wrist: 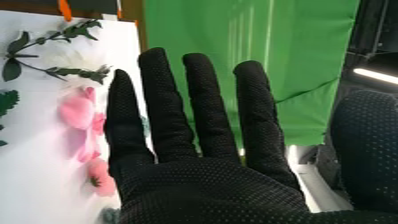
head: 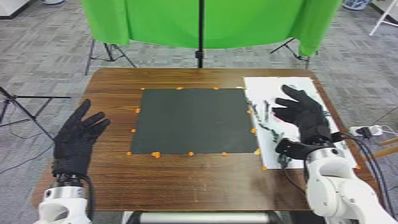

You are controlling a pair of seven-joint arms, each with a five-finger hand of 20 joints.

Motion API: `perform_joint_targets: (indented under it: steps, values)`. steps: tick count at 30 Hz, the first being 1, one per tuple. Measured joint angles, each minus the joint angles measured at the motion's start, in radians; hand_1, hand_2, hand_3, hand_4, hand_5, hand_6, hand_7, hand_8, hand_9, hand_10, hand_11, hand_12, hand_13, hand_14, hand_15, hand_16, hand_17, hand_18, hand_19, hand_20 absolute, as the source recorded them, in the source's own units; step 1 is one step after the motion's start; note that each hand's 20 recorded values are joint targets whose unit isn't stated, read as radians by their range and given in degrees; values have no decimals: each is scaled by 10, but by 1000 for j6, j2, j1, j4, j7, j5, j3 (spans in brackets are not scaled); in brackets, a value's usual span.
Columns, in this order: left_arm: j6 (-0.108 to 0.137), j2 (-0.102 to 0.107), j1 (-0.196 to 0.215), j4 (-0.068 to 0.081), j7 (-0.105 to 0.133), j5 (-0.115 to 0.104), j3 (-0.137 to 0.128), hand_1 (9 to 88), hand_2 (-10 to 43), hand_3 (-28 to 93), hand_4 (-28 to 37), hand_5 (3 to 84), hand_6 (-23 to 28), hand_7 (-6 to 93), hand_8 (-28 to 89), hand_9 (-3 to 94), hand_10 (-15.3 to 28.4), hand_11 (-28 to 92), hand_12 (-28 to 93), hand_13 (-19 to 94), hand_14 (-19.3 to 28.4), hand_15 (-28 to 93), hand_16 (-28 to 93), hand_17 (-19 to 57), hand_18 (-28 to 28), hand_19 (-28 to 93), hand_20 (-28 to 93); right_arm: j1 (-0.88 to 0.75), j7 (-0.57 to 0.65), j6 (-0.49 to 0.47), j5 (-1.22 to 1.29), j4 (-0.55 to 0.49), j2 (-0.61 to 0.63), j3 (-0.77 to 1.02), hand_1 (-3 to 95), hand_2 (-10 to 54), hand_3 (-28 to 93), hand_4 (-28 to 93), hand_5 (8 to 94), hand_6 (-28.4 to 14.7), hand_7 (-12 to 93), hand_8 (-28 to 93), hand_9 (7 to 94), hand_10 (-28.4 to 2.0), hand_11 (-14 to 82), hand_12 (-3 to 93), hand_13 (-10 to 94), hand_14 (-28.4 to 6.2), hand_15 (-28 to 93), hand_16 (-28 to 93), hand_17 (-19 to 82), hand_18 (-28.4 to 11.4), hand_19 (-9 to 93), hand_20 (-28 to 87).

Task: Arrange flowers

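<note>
Two robot hands are above a brown wooden desk [head: 191, 187]. In the head view, the right robot hand [head: 306, 115] is at the right of the frame, over a white sheet [head: 277, 82] that carries the flowers. Its fingers are straight and spread wide, with the thumb well apart, and it grips nothing; that spread probably leaves room for a slim stem to come between thumb and fingers.

The right wrist view shows pink blooms [wrist: 77, 111], a pale flower [wrist: 82, 60] and dark green leafy stems [wrist: 89, 75] lying on the sheet beside this hand. They seem laid out flat there as a supply, within easy reach of the right arm.

A dark mat [head: 194, 120], edged with orange marks [head: 155, 155], lies mid-frame, just left of the sheet. It is likely the place meant for the arrangement, set where both arms can reach it. The left robot hand [head: 75, 140], at the left of the frame, is partly closed and holds nothing, apparently kept aside so the right can work freely. Picking a first stem seems the next step.
</note>
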Motion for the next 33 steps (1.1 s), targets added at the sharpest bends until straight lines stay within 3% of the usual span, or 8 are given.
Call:
perform_joint_targets:
  steps: [6, 12, 19, 24, 26, 31, 33]
  values:
    - [0, 6, 1, 0, 2, -2, 3, 225, 91, 739, -248, 345, 51, 88, -76, 332, 189, 273, 142, 215, 232, 532, -56, -102, 207, 426, 266, 0, 0, 2, 0, 0, 0, -4, 127, 126, 771, -283, 441, 14, 157, -130, 498, -162, 146, 132, 411, -191, 297, 141, 94, -232, 488, 205]
    - [2, 9, 2, 0, 8, -7, 5, 226, 91, 740, -250, 345, 54, 90, -76, 332, 190, 275, 143, 214, 234, 535, -55, -104, 207, 429, 265, 5, 38, 11, -21, -14, 4, -7, 167, 74, 795, -278, 435, -30, 180, -136, 508, -180, 227, 138, 452, -183, 462, 98, 157, -236, 659, 258]
    - [11, 33, 10, -6, 31, -21, 7, 227, 93, 739, -250, 345, 56, 91, -76, 333, 191, 280, 144, 214, 233, 538, -56, -103, 209, 436, 267, -54, 272, -3, -419, -140, -36, 96, 249, 10, 778, -244, 492, -83, 170, -129, 572, -192, 400, 160, 570, -148, 684, 88, 294, -220, 849, 286]
    - [22, 50, 16, -15, 45, -28, -4, 226, 93, 741, -249, 344, 58, 93, -76, 333, 191, 280, 144, 214, 235, 542, -57, -102, 209, 439, 269, -63, 521, 48, -629, -198, 50, 8, 276, -18, 755, -237, 558, -96, 179, -125, 608, -194, 499, 180, 627, -130, 742, 99, 353, -210, 914, 283]
    - [25, 54, 16, -16, 47, -28, -9, 225, 92, 742, -248, 344, 58, 93, -76, 333, 192, 281, 144, 214, 236, 543, -57, -102, 210, 440, 269, -79, 606, -10, -693, -227, 105, 10, 288, -27, 748, -234, 570, -97, 177, -123, 616, -193, 520, 184, 638, -125, 752, 106, 368, -208, 925, 288]
    - [27, 56, 16, -17, 52, -30, -18, 226, 91, 744, -248, 344, 59, 95, -77, 333, 192, 282, 144, 214, 237, 545, -58, -102, 210, 440, 270, -108, 748, -377, -956, -264, 172, 43, 308, -47, 736, -233, 599, -101, 179, -122, 622, -191, 549, 192, 656, -119, 763, 113, 392, -204, 931, 308]
    - [27, 56, 16, -17, 52, -30, -18, 226, 91, 744, -249, 344, 59, 95, -77, 333, 192, 283, 145, 214, 237, 545, -59, -102, 210, 440, 271, -104, 795, -452, -1028, -260, 172, 33, 313, -57, 734, -232, 609, -95, 184, -120, 626, -188, 554, 193, 659, -119, 761, 115, 393, -204, 932, 307]
